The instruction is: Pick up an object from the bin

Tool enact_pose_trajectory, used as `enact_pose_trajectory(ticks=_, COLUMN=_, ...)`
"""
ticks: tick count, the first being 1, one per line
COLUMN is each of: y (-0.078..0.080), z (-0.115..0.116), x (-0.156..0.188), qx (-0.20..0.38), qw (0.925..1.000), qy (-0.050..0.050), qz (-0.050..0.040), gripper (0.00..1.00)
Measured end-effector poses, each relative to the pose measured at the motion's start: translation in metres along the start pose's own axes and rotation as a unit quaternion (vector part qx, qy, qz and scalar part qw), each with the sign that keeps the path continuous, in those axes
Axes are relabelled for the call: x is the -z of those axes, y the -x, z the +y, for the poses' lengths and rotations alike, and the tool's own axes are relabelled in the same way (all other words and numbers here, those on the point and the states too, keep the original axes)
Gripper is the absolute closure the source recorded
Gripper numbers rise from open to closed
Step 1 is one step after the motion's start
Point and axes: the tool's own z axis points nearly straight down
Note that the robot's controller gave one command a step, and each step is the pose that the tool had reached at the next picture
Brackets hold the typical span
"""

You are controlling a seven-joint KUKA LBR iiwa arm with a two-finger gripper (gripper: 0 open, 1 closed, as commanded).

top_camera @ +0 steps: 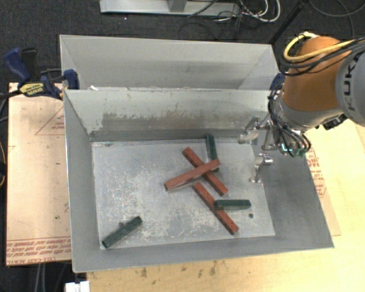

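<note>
- You are seeing the gripper (259,162) hanging over the right side of the bin (170,111), clear of the sticks. Nothing is showing in its grasp, and you cannot tell how wide it is standing.
- The nearest dark green stick (232,204) is lying across a red-brown stick (216,210), below-left of the gripper.
- You are probably dealing with something light, stiff and flat-sided, so aim across its narrow width, near the middle.

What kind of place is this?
Probably a robot lab or workshop: an orange-covered robot arm hangs over a grey metal bin of flat red sticks and dark green sticks, and loose cables lie on the floor behind.
</note>
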Motion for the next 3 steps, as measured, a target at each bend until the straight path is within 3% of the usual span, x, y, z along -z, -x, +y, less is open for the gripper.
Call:
enact_pose_trajectory(ticks=1, y=0.002, z=0.0, x=0.005, qx=0.001, qw=1.0, qy=0.0, qz=-0.0038, gripper=0.0)
enact_pose_trajectory(ticks=2, y=0.02, z=0.025, x=-0.024, qx=0.03, qw=0.9995, qy=-0.002, qz=-0.0077, gripper=0.0)
enact_pose_trajectory(ticks=3, y=0.01, z=0.067, x=-0.049, qx=0.16, qw=0.9872, qy=0.0, qz=-0.0025, gripper=0.0)
